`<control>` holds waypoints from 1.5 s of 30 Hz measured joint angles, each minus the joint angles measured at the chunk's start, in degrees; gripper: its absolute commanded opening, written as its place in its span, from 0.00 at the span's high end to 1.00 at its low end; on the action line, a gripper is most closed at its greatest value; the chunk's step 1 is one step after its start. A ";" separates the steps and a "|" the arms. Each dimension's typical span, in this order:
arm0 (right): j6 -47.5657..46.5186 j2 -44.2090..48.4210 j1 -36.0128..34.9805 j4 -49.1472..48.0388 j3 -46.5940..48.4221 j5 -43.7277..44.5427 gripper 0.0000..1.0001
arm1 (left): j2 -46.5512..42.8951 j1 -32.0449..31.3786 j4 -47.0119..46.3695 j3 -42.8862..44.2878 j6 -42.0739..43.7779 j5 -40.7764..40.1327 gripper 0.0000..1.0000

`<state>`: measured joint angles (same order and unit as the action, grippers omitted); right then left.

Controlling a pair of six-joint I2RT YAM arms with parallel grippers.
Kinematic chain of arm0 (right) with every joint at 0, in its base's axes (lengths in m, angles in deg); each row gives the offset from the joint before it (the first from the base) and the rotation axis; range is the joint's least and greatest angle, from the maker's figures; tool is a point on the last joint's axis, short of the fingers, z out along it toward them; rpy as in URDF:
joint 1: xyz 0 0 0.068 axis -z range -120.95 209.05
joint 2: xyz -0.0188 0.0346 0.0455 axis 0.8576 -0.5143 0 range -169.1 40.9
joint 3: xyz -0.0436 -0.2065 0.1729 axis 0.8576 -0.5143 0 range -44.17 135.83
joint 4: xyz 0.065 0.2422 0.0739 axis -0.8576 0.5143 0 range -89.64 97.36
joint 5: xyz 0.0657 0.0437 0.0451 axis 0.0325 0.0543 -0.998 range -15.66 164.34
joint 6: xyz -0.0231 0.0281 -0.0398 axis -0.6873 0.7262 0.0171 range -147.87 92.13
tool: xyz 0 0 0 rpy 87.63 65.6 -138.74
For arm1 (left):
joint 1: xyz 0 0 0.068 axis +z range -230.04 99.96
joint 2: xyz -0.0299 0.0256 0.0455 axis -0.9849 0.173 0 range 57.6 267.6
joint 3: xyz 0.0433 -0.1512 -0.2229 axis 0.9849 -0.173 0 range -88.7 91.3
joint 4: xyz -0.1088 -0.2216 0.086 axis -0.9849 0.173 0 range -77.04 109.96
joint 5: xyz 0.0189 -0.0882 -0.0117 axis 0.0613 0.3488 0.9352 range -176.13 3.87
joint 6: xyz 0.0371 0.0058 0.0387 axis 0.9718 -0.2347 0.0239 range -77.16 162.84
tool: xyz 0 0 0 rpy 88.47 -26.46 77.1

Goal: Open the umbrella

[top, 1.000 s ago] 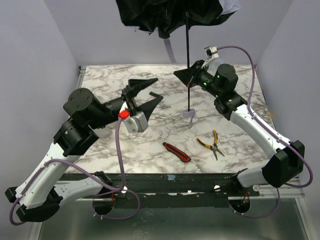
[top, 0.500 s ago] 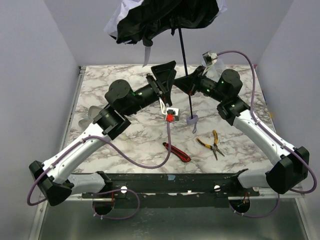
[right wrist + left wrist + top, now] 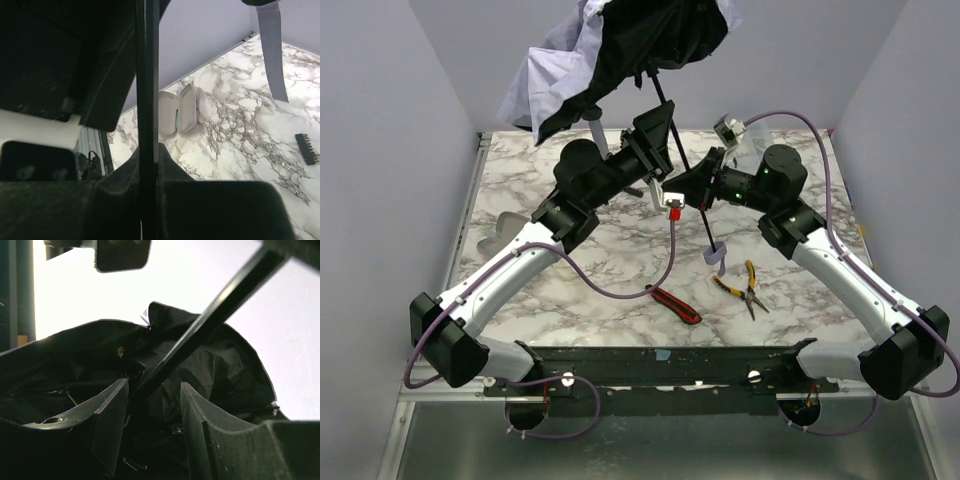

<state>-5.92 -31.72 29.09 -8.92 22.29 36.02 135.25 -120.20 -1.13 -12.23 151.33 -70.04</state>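
The right gripper (image 3: 703,188) is clamped on the umbrella (image 3: 645,40), its two fingers pinched tight on the thin black shaft (image 3: 706,222). In its own wrist view the shaft (image 3: 147,75) runs straight up from between the closed fingers (image 3: 172,170). From that grip the shaft leans up and away toward the left arm. The canopy (image 3: 560,75) hangs well above the right gripper as a loose bundle, with black lining showing and pale lavender fabric spilling to the left-arm side. Below the right gripper the stubby pale handle (image 3: 716,256) sits low over the marble table (image 3: 520,285); I cannot tell whether it touches the top.

The left gripper (image 3: 660,128) is raised just above the right one, higher along the shaft and nearer the canopy. Its jaws stand apart. In its wrist view the shaft (image 3: 215,310) passes slantwise through the gap between the two fingers (image 3: 107,410), with the dark folds of the canopy (image 3: 220,365) right behind them. I cannot tell whether either finger touches the shaft.

On the table below and to the near side of the right gripper lie yellow-handled pliers (image 3: 745,285). A red and black knife (image 3: 673,304) lies a bit further toward the arm bases. An open glasses case (image 3: 177,115) lies far off beyond the left arm, near the wall.
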 measured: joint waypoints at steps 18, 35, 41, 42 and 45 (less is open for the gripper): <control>-2.62 2.16 -0.48 4.96 -3.82 -1.51 1.00 | 1.77 5.97 0.20 3.17 5.03 -2.51 0.83; -0.42 1.97 -0.79 3.82 -4.72 -1.68 1.00 | -4.24 2.84 6.32 -4.85 4.15 -0.24 0.68; -0.37 2.40 -0.61 3.91 -5.29 -1.66 1.00 | -3.23 2.80 6.45 -3.89 3.76 -0.26 0.68; -0.37 2.58 -0.59 3.98 -5.49 -1.66 1.00 | -2.82 2.80 6.40 -3.54 3.74 -0.26 0.69; -0.46 3.15 -0.59 4.61 -5.99 -1.77 1.00 | -1.49 2.80 6.58 -1.95 3.08 -0.44 0.69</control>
<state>-6.38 -28.57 28.50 -4.31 16.30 34.25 133.76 -117.40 5.45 -14.18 154.41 -70.47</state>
